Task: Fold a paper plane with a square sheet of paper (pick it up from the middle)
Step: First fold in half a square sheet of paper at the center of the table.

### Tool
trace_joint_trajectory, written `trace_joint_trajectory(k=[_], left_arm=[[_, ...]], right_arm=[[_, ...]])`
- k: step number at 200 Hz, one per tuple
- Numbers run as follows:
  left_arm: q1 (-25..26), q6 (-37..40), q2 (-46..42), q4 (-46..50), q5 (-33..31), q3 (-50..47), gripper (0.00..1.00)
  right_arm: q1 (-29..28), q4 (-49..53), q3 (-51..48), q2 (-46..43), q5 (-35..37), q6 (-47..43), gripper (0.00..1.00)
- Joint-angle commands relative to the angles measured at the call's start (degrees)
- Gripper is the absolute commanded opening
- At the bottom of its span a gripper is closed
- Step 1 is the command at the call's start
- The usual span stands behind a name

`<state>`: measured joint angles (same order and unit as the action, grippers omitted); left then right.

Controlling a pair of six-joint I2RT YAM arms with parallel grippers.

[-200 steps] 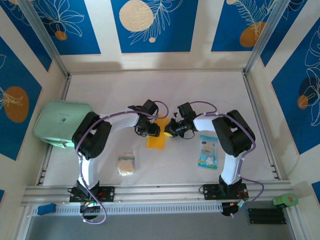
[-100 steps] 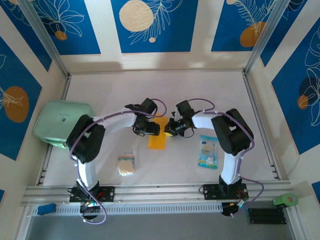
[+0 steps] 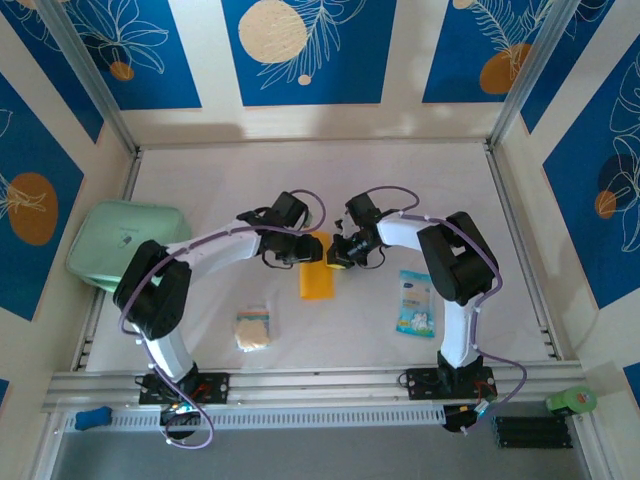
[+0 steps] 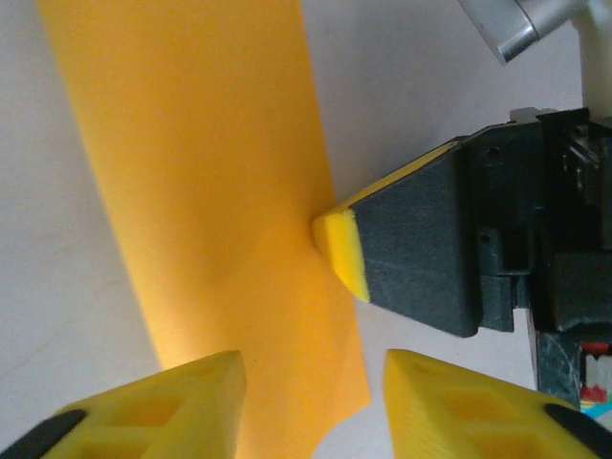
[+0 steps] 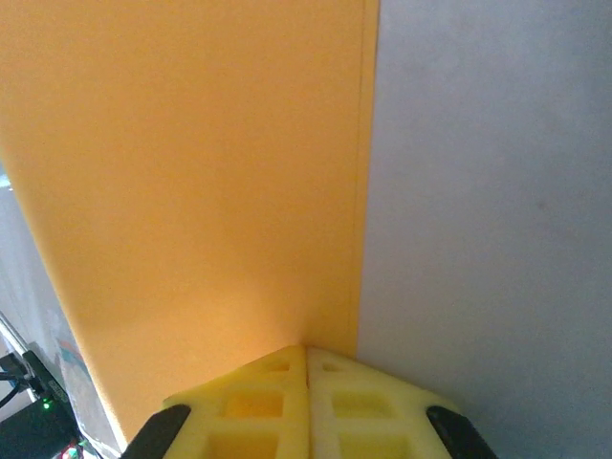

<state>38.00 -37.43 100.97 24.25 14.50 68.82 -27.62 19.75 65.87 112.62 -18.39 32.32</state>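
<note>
The square sheet of paper (image 3: 316,280) lies on the table folded into a narrow orange-yellow strip; a pointed paper plane shape is out of view. My left gripper (image 3: 303,250) is at the strip's far left. In the left wrist view it (image 4: 311,411) is open, its fingers straddling the paper (image 4: 210,191) near a corner. My right gripper (image 3: 336,257) is at the strip's far right edge. In the right wrist view it (image 5: 307,368) is shut, tips down on the paper (image 5: 191,191) beside its straight edge. That yellow fingertip (image 4: 339,251) touches the paper's edge in the left wrist view.
A pale green case (image 3: 125,245) sits at the table's left edge. A small beige spongy square (image 3: 253,328) lies near the left arm's base. A blue-white packet (image 3: 416,303) lies beside the right arm. Patterned walls enclose the table on three sides.
The left gripper has shifted a little toward the far side along the paper. The left gripper's jaws widened, then narrowed again. The paper strip stays in the same spot.
</note>
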Motion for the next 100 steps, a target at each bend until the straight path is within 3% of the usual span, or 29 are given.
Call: trace_joint_trajectory(k=[1,33,100], left_arm=[[0.2,-2.9,2.5,-3.7,5.1,-0.2,0.38],[0.1,-3.1,6.0,-2.6,5.1,1.2,0.32],[-0.5,-2.0,8.8,-0.9,1.5,0.3,0.29]], right_arm=[[-0.4,6.1,-1.3,4.5,8.2,-1.6,0.06],[-0.4,7.1,-0.6,5.3,8.8,-1.6,0.05],[-0.2,9.5,0.3,6.8,11.4,-1.6,0.05]])
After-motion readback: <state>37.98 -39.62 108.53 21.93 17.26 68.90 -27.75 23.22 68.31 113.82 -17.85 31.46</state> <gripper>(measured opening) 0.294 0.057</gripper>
